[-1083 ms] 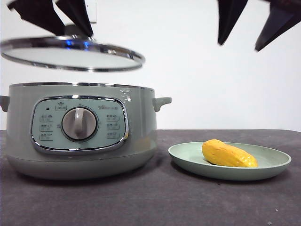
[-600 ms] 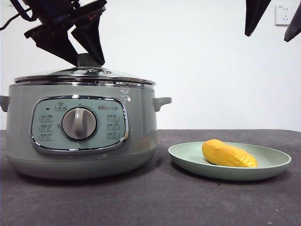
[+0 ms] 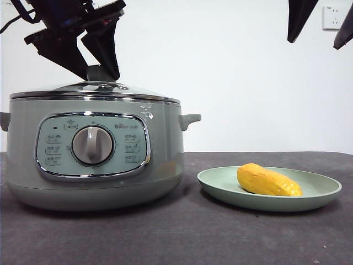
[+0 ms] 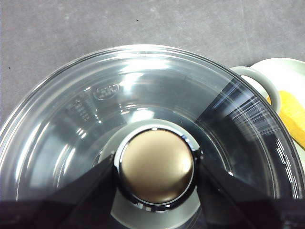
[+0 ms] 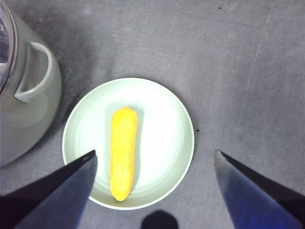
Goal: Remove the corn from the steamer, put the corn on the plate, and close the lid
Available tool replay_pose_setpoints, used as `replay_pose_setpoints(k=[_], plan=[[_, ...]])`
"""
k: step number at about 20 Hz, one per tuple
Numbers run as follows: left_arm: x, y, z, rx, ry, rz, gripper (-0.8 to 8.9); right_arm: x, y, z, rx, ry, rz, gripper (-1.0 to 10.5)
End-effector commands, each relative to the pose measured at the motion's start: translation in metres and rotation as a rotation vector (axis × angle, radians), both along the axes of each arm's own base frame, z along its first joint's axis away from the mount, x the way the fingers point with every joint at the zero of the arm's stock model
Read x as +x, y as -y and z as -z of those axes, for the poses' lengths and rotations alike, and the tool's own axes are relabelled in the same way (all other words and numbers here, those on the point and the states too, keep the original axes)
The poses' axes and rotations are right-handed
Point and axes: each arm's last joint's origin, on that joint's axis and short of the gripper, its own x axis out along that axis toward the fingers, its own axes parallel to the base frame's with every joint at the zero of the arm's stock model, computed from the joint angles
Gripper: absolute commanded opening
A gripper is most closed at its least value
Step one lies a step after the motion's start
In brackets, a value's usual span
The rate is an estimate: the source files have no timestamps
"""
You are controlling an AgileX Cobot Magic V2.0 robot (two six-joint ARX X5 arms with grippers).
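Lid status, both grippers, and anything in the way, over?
Lid seated on steamer; left gripper closed on its knob. Right gripper open, high above plate. Corn on plate. Nothing in the way.

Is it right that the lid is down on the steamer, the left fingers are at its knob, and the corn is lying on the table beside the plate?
Not quite: the corn lies on the plate, as the right wrist view shows. The rest holds.
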Motion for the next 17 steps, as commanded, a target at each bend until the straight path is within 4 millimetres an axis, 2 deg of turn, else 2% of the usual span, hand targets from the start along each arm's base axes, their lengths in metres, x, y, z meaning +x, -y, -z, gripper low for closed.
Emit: replay_pose_setpoints(k=[1,4,5,9,13,14,15,17], plan=[[0.000,0.001,-0.003,0.004,0.031,0.014,0.36,0.001,0.000,0.001,0.002,-0.004,0.004,4.1],[0.000,0.001,-0.003,0.004,0.032,0.014,4.42,0.000,0.000,0.002,0.002,-0.007,0.004,4.1],[0.000,0.001,-0.003,0.003,0.033,0.014,4.64,0.000,0.000,0.002,0.001,-0.009,0.004,4.1],[-0.001,0.001,-0.006,-0.003,0.045,0.014,4.64,0.000,0.000,0.002,-0.003,-0.010,0.000,4.1],[-0.023,-0.010,-0.027,-0.037,0.070,0.035,4.60,0.000,0.000,0.002,-0.015,-0.006,-0.023,4.0],[-0.032,-0.013,-0.034,-0.061,0.078,0.056,4.10,0.000,-0.001,0.002,-0.019,-0.004,-0.035,4.0],[-0.040,-0.017,-0.041,-0.084,0.085,0.076,3.09,0.000,-0.001,0.002,-0.017,0.000,-0.037,3.7],[-0.058,-0.025,-0.053,-0.089,0.111,0.109,0.52,-0.003,-0.002,-0.002,-0.009,0.021,-0.046,2.0]])
